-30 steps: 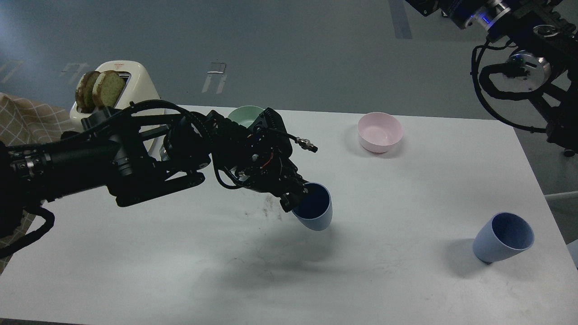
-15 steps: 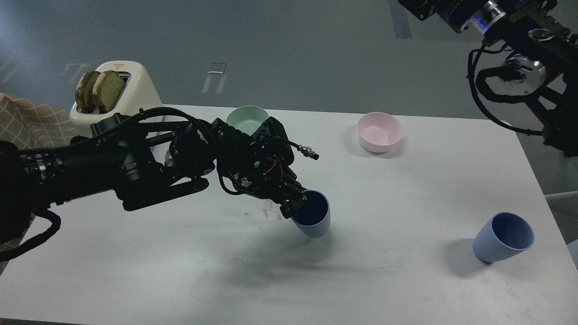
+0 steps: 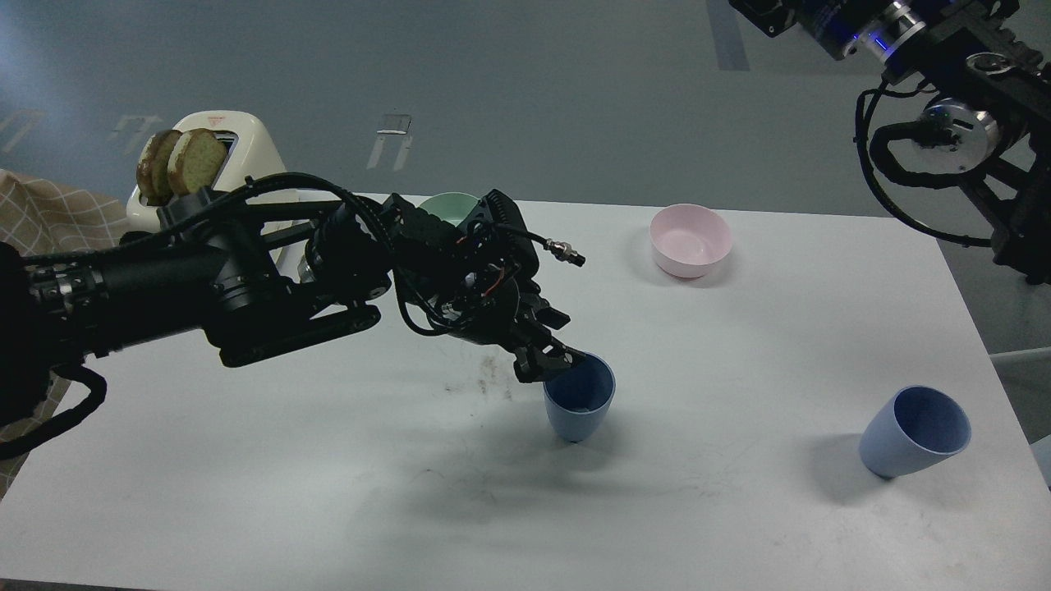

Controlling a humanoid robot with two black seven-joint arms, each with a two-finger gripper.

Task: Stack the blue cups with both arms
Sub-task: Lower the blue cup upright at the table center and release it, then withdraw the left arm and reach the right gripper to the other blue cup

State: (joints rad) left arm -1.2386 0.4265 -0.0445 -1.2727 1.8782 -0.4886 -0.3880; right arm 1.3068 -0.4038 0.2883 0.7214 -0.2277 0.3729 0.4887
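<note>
One blue cup (image 3: 579, 402) stands upright on the white table (image 3: 739, 509) near its middle. My left gripper (image 3: 557, 341) is just above and left of the cup's rim. Its fingers look spread, and one fingertip (image 3: 566, 359) overlaps the cup's near-left rim. The second blue cup (image 3: 913, 432) stands upright near the table's right edge, its mouth facing up. My right arm (image 3: 944, 123) hangs high at the top right, far from both cups, and its gripper is out of view.
A pale green bowl (image 3: 443, 207) sits at the back, partly behind my left arm. A pink bowl (image 3: 690, 240) stands at the back right. A cream toaster (image 3: 222, 156) holding bread slices is at the back left. Dark smudges (image 3: 484, 373) mark the table.
The cup in my left gripper went from tilted and lifted to upright on the table, slightly further right. The fingers have spread and risen off its rim. The right arm barely moved.
</note>
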